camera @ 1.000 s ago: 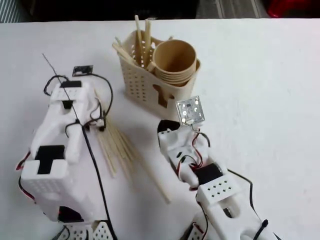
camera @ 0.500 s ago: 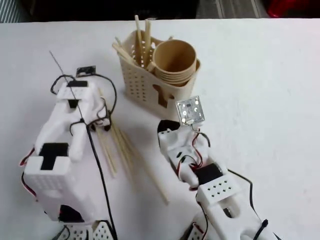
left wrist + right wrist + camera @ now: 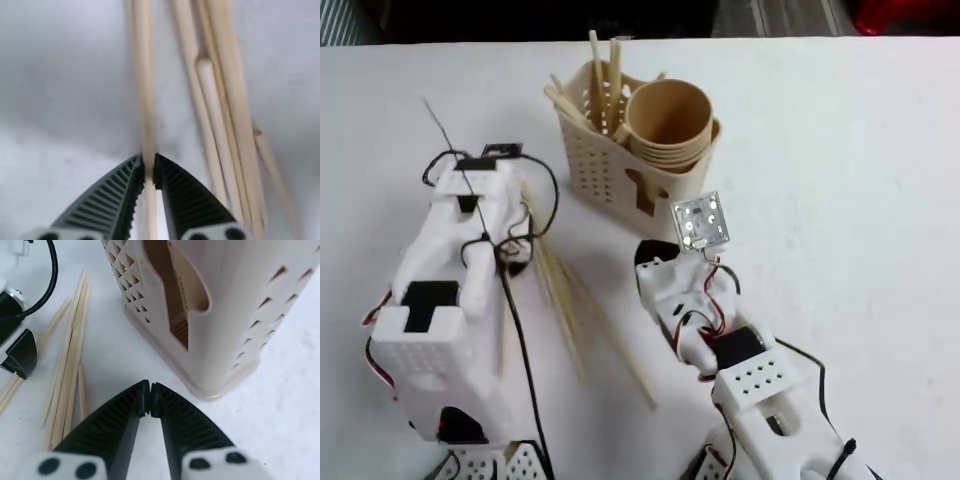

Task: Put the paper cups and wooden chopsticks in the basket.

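Shifted toward basket (image 3: pixel 595 165) — left arm (image 3: pixel 450 270) bent low, left pincer (image 3: pixel 149 172) clamped on one chopstick (image 3: pixel 142 75), right pincer (image 3: pixel 150 397) closed, empty.

Left arm (image 3: pixel 440 270) edged toward basket (image 3: pixel 595 170), chopsticks (image 3: pixel 565 295) shifted

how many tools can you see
2. The left tool is shut on one chopstick, next to the loose chopsticks. The right tool is shut and empty, low beside the basket.
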{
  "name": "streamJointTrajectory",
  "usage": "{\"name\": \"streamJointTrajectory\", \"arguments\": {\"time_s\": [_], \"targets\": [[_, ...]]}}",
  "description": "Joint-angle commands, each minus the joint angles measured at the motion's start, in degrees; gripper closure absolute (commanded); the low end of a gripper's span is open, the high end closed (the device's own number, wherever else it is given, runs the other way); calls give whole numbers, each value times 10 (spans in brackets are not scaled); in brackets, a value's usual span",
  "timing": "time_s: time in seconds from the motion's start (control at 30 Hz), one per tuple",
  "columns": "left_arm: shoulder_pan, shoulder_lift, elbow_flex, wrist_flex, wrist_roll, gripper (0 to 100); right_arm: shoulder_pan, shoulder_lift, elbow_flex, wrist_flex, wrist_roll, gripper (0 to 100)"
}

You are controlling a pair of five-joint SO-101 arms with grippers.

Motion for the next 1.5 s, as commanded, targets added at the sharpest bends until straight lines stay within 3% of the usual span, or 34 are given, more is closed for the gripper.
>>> {"name": "streamJointTrajectory", "arguments": {"time_s": [0.0, 0.37, 0.73, 0.93, 1.13, 1.47], "targets": [[-1, -98, -11, 40, -4, 976, 0, 0, -4, -10, 7, 980], [4, -363, -20, 68, -38, 977, 0, -1, -4, -10, 7, 980], [7, -451, -236, 65, -10, 977, 0, -3, -4, -8, 7, 980], [80, -452, -304, -12, 6, 977, 0, -3, -4, -9, 7, 980], [148, -451, -316, -144, 7, 977, 0, 0, -4, -9, 7, 980], [179, -371, -251, -338, 5, 977, 0, 0, -4, -10, 7, 980]]}}
